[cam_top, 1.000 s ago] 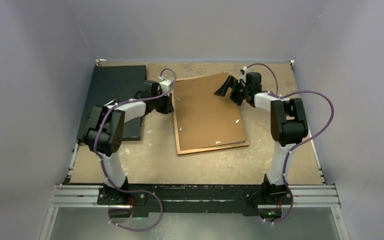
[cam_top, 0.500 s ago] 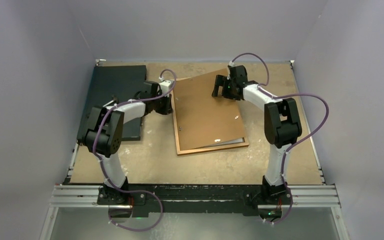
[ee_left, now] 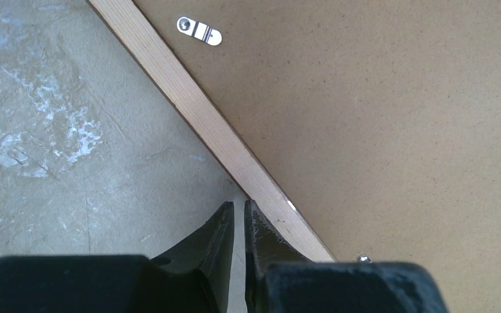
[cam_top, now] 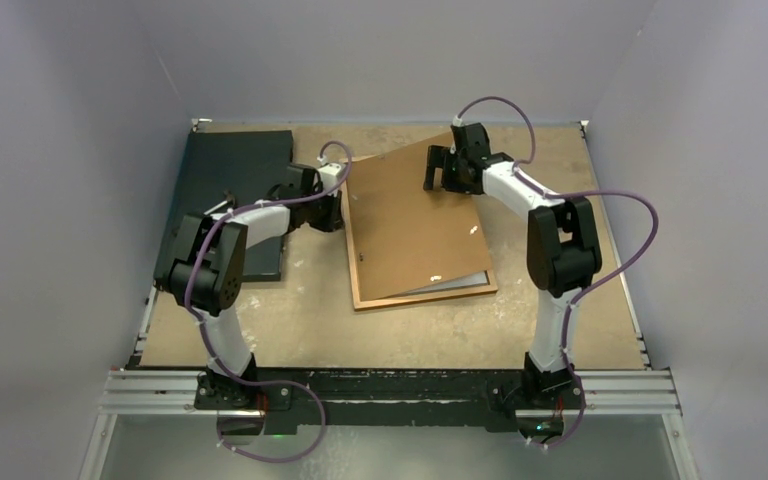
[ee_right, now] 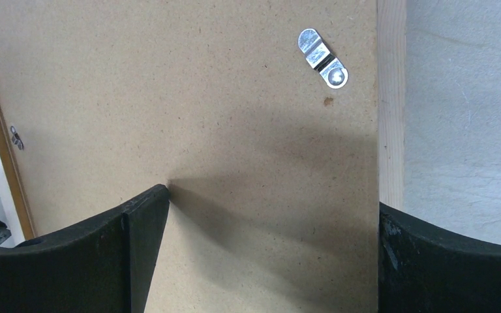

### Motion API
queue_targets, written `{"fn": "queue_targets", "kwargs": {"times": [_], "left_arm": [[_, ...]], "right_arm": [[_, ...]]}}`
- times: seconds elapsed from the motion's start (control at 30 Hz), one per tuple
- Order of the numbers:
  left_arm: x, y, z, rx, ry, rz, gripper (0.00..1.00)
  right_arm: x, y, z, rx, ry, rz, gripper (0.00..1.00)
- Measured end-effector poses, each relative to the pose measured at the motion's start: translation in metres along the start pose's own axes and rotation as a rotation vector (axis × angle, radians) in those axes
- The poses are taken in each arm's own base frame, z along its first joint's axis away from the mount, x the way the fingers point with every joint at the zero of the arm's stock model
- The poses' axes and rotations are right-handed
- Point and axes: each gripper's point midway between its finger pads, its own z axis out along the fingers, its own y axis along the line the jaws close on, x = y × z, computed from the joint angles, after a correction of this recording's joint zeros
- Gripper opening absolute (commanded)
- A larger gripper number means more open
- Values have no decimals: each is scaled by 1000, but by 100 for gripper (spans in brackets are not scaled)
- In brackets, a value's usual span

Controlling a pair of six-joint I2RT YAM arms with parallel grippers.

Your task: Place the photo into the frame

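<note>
The tan bench (cam_top: 290,320) carries it all. A dark mat (cam_top: 230,170) lies on its far left part.

The frame (cam_top: 420,297) lies in the middle, between your two arms, with its back side up. Its long side runs from near you to far away, turned a little. A brown board (cam_top: 410,230) lies on top and covers almost all of it. The board does not sit square in the frame.

You cannot see the picture side of the photo anywhere. A thin pale strip (cam_top: 457,283) peeks out from under the board at the near right end. It may be the photo or something else, and you cannot tell. My guess is that the photo lies under the board, inside the frame.

Your right fingers (cam_top: 438,176) are spread wide and one holds up the board's edge. They are at the far end of the board. One tip is above the board and the other is tucked under its right edge. So the board's edge is between them, and this arm is the nearer one to that end.

Your left fingers (ee_left: 238,214) are squeezed together with nothing between them. Their tips point down right by the wood on the frame's left long side.

A small silver clip (ee_right: 323,57) sits near the board's edge, close to the right fingers. I think the next move is to push the far end of the board down flat.
</note>
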Motion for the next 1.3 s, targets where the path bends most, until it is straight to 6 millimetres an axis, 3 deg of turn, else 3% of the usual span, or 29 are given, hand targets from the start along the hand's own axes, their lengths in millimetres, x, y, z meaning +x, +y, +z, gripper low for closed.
{"fn": "queue_targets", "kwargs": {"times": [0.43, 0.93, 1.3], "left_arm": [[1, 2, -2, -3, 2, -6, 7], [1, 2, -5, -2, 6, -11, 6], [2, 2, -5, -2, 8, -12, 5]], "right_arm": [[-2, 2, -20, 14, 3, -63, 99], [10, 17, -29, -218, 70, -32, 99], [15, 14, -30, -123, 74, -122, 99]]}}
